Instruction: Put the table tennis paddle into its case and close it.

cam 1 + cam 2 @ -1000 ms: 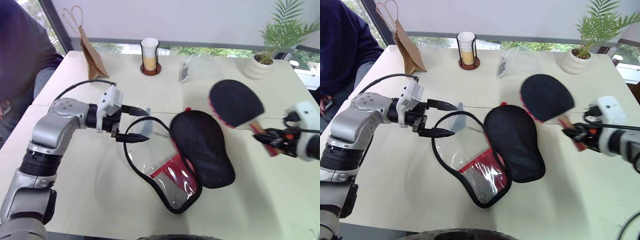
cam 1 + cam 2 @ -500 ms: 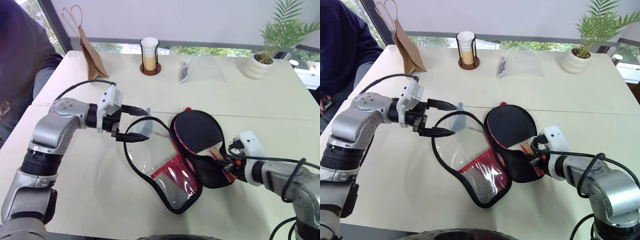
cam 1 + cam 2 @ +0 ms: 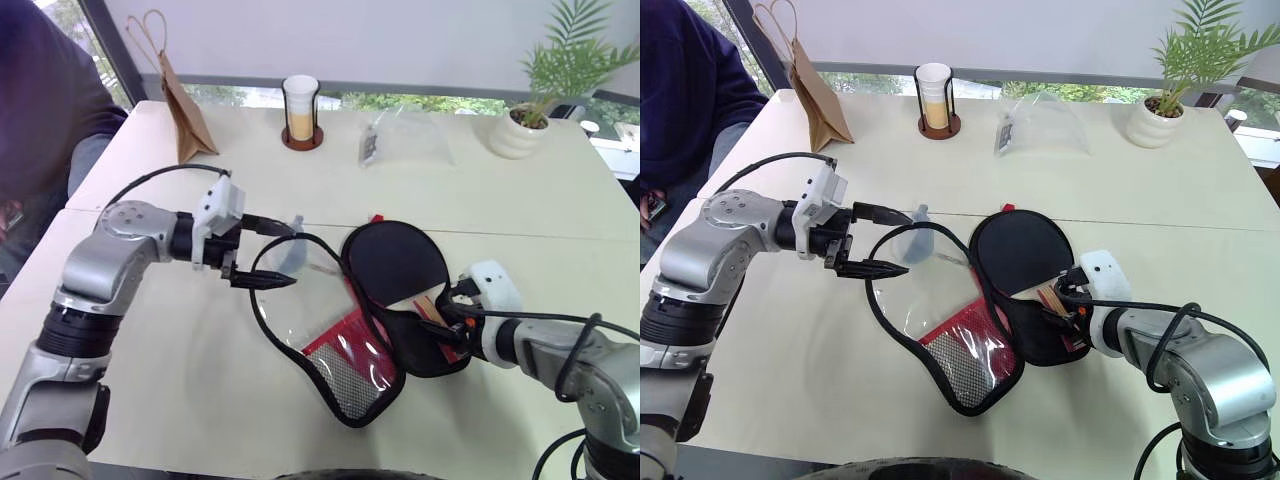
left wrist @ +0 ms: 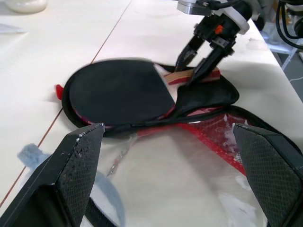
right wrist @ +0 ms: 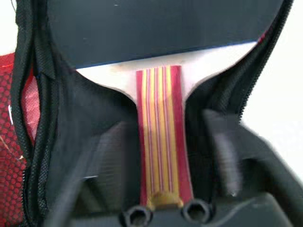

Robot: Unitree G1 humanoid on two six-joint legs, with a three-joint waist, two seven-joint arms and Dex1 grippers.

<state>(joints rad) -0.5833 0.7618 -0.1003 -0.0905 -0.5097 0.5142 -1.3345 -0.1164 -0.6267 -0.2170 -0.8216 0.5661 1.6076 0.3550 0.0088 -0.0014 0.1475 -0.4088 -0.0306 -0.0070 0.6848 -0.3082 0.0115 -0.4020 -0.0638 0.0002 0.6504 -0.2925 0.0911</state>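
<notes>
Left gripper point(image 3: 268, 252) hangs with jaws wide apart at the raised flap of the case point(image 3: 350, 380), empty, leaving the pouch open. The table tennis paddle point(image 3: 395, 263) lies in the black half; right gripper point(image 4: 195, 64) straddles the handle, fingers spread. Open table point(image 3: 560, 230) to its right.

The left gripper point(image 4: 168, 165) has its two black fingers point(image 4: 78, 161) spread wide over the clear flap of the open case point(image 4: 203, 101). The table tennis paddle point(image 4: 120, 90) lies in the case's black half on the pale worktop point(image 4: 61, 47). The right gripper point(image 4: 195, 64) straddles the paddle's handle, fingers apart.
</notes>
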